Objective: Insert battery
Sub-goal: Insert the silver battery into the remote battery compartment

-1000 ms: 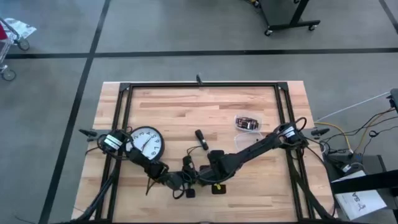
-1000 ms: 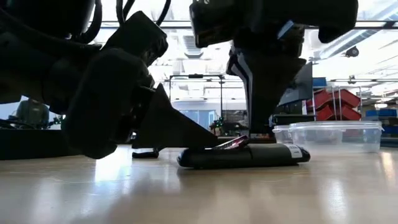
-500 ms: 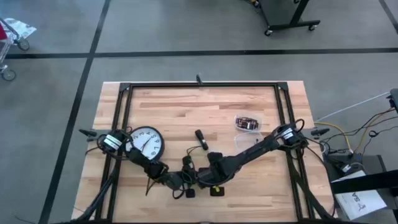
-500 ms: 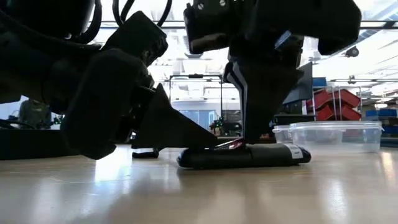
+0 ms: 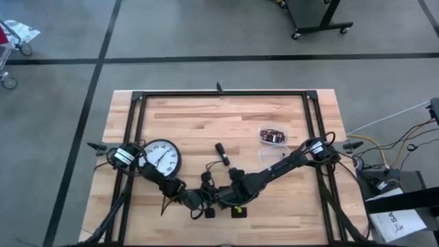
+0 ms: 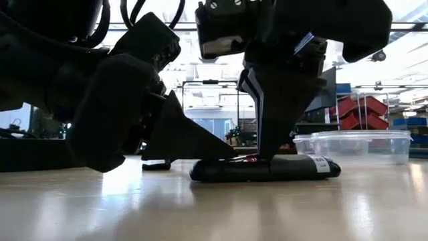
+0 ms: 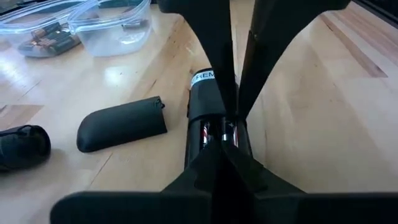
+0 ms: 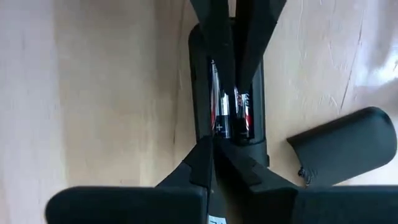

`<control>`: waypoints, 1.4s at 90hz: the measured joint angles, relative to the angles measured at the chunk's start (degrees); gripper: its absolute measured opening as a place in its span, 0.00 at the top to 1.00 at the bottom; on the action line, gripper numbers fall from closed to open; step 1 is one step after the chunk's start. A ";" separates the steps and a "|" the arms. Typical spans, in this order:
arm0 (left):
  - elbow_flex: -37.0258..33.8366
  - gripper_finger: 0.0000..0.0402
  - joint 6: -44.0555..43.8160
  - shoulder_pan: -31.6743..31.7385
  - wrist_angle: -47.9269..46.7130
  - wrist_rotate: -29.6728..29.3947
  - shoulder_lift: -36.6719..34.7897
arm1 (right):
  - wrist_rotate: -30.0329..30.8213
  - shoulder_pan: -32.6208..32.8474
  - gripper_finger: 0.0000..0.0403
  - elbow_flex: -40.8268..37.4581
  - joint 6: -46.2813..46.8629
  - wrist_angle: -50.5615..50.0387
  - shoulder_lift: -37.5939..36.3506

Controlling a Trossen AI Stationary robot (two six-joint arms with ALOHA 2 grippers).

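A black remote lies flat on the wooden table, its back up and its battery compartment open. Two batteries lie side by side in the compartment. The loose cover rests on the table beside the remote. My left gripper is shut and reaches in low from the left. Its tips are over the compartment. My right gripper is shut and comes down steeply from above onto the same compartment. In the low view the left gripper and right gripper both stand on the remote. My left gripper rests its shut fingertips on the batteries, near one end of the open compartment. The fingers slant in low from the table's left and lie along the remote. The remote stays flat on the table. My right gripper presses its shut fingertips down on the batteries, near the compartment's other end. The fingers come from above, almost upright. The batteries lie level in the compartment.
Two clear plastic tubs stand beyond the remote, one holding spare batteries, and show in the high view toward the right as tubs. A white wall clock lies at the left. A small black object sits near the cover.
My right gripper has moved a little toward the table's left and down. The battery that stuck up tilted out of the compartment now lies level in it. The remote has slid slightly along the table.
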 joint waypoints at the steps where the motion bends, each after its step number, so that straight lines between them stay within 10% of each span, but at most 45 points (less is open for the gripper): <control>1: 0.00 1.00 0.00 0.00 -0.01 0.00 0.01 | 0.00 0.00 1.00 -0.01 0.10 0.00 0.00; 126: 1.75 1.00 4.73 2.53 14.05 6.92 6.95 | 0.42 -0.11 1.00 -0.43 1.86 -0.67 -1.06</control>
